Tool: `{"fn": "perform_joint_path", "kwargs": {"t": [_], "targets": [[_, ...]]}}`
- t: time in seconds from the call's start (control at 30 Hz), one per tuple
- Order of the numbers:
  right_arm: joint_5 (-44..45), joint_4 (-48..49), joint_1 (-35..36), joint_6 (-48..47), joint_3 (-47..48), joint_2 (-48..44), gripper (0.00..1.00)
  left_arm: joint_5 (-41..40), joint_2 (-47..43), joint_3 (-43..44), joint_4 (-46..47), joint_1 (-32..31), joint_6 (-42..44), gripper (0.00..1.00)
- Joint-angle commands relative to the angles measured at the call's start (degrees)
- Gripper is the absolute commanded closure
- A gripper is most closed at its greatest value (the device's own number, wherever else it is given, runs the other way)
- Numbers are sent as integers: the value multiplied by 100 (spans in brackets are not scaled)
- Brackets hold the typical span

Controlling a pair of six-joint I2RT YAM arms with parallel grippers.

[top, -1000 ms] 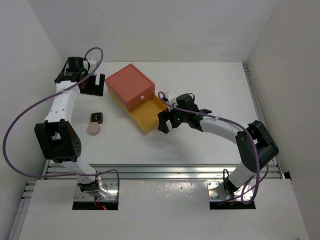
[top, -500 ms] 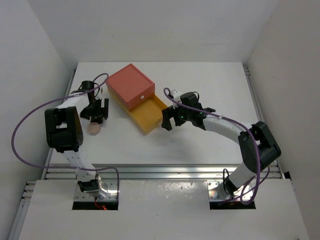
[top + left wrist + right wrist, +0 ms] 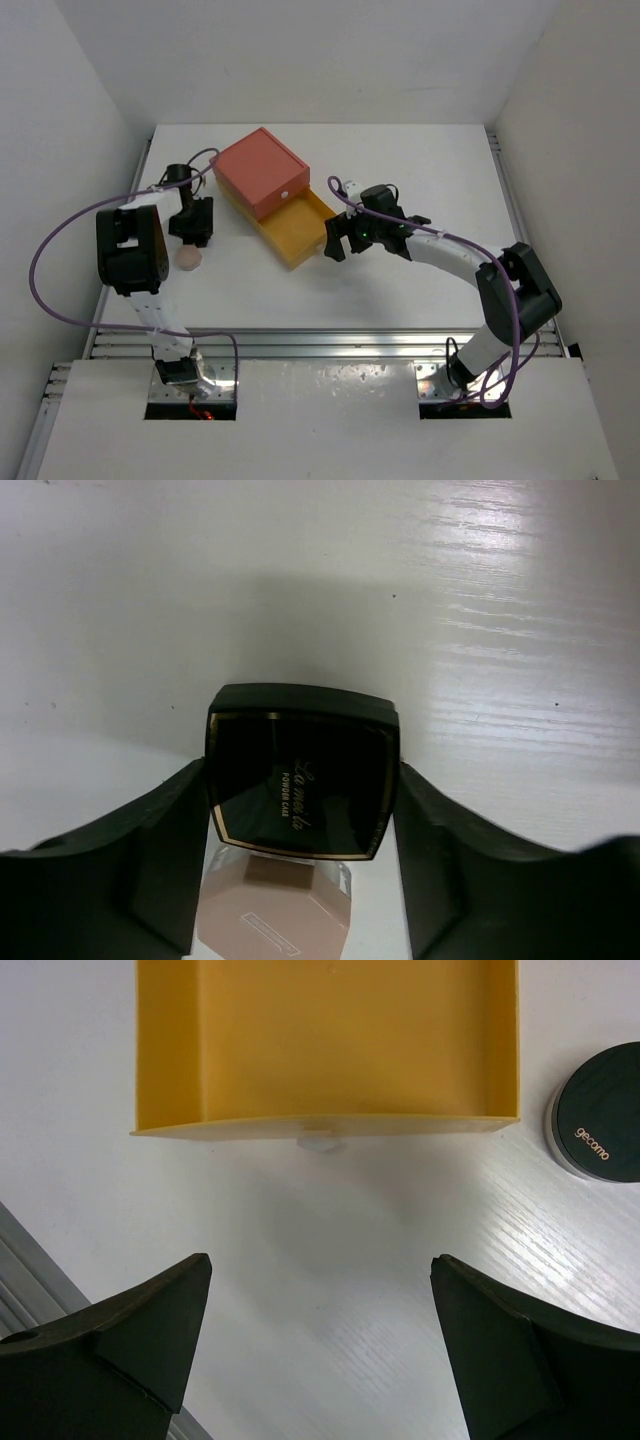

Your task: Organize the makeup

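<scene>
A white tabletop point(image 3: 420, 170) closed in by white walls is seen from above. A coral-red box point(image 3: 260, 170) is set left of the middle, with its yellow drawer point(image 3: 292, 230) pulled out toward the near side. The left gripper point(image 3: 193, 228) is lowered just left of the box, and a peach puff point(image 3: 188, 258) lies right beside it on the near side. The right gripper point(image 3: 333, 240) is held just right of the drawer.

In the left wrist view, a dark square case point(image 3: 300, 785) is pinched between the left fingers point(image 3: 150, 860), which are pressed against its two sides. Whether the case is lifted off the tabletop cannot be told. The puff is seen just below it, partly covered by its edge.

In the right wrist view, the right fingers point(image 3: 130, 1340) are spread wide over bare tabletop, just before the drawer's front. A black round compact point(image 3: 598, 1125) lies on the tabletop just beside the drawer's right corner.
</scene>
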Motion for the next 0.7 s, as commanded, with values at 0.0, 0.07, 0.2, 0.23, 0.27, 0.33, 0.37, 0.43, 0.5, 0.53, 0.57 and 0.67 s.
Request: {"fn": "perform_joint_path", "kwargs": {"t": [0.0, 0.07, 0.2, 0.23, 0.27, 0.33, 0.37, 0.43, 0.5, 0.53, 0.57, 0.67], "targets": [[69, 103, -3, 13, 85, -55, 9, 339, -135, -180, -66, 102, 175, 51], [69, 103, 5, 22, 76, -55, 9, 506, -433, -259, -198, 102, 272, 55], [104, 137, 14, 48, 85, -47, 9, 559, -908, -68, -409, 102, 597, 55], [113, 112, 5, 48, 111, -29, 9, 559, -988, 56, -557, 102, 694, 55], [113, 111, -38, 48, 111, -38, 9, 690, -1067, 205, -663, 102, 903, 55], [113, 94, -117, 127, 146, -46, 9, 936, -1304, 723, -978, 49, 1168, 55], [113, 85, -249, 319, 146, -47, 9, 1068, -1375, 908, -1085, 49, 1456, 55], [130, 50, -416, 347, 190, -82, 9, 1393, -1542, 1433, -1270, -99, 1687, 55], [201, -134, -557, 242, 313, -169, 9, 1788, -1779, 1727, -1481, -170, 1881, 55], [375, -204, -557, 215, 339, -178, 9, 1938, -1780, 2092, -1603, -266, 1881, 55], [429, -309, -610, 163, 374, -265, 9, 2078, -1780, 2296, -1935, -345, 1951, 55], [675, -416, -794, 119, 401, -354, 9, 2300, -1657, 2877, -2254, -959, 1864, 55]]}}
